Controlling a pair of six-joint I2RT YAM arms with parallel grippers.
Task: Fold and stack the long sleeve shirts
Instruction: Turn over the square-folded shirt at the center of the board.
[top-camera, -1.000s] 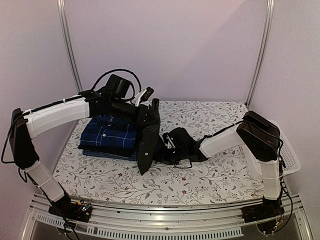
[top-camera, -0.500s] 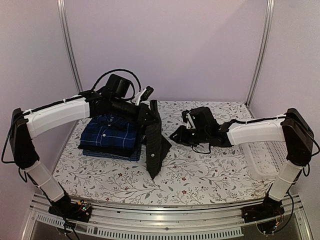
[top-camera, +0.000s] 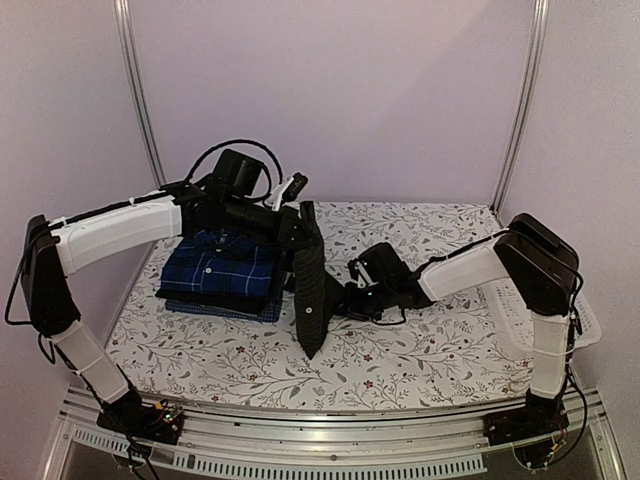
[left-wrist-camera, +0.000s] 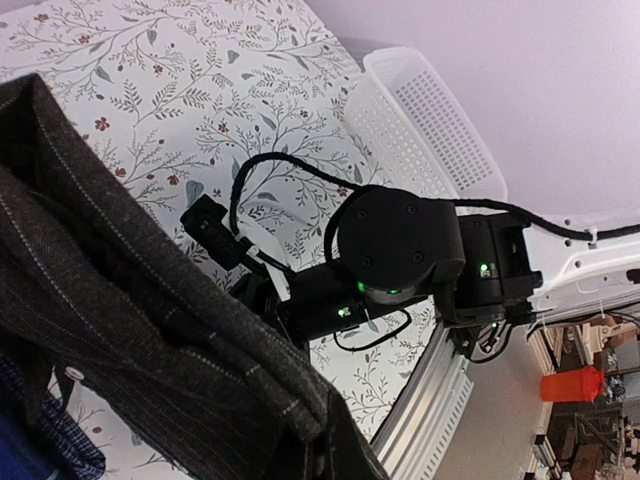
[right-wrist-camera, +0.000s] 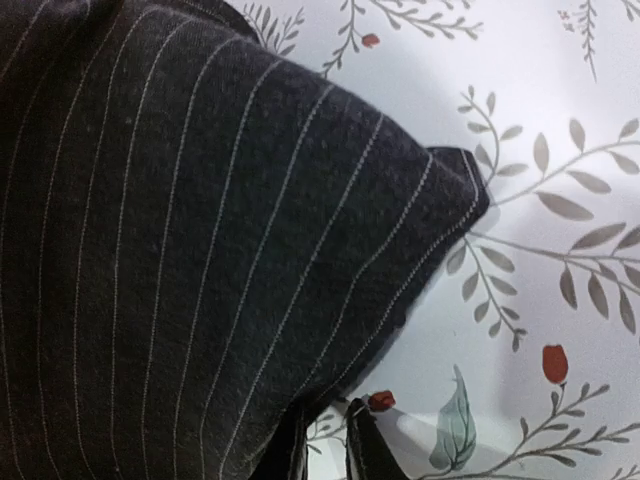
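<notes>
So the left arm starts at its base on the near-left corner, elbow out wide, and its white forearm runs across to the right, ending high over the middle of the tabletop. The left claw (top-camera: 301, 222) is clamped shut on the top of the black pinstriped cloth shirt (top-camera: 311, 290) — the shirt hangs from it as a long narrow folded strip. Its lower tip is at or just above the white floral-print tabletop (top-camera: 430, 350); I can't tell which. A small pale button (top-camera: 305, 310) shows on the hanging part.

The right arm is bent at the elbow over the right side, its white forearm angled down and to the left. The right claw (top-camera: 345, 297) sits low by the tabletop, right up against the lower half of the hanging shirt. In the right wrist view its fingertips (right-wrist-camera: 366, 445) are a narrow gap apart at the cloth's edge, one partly tucked under the fabric — can't tell if they're actually pinching it.

Just left of the hanging shirt is a stack of folded shirts, with the blue-and-navy plaid shirt (top-camera: 220, 268) on top and a dark layer under it. The white plastic mesh basket (left-wrist-camera: 430, 110) sits at the right edge of the tabletop, partly behind the right arm's elbow, well apart from the shirts.
</notes>
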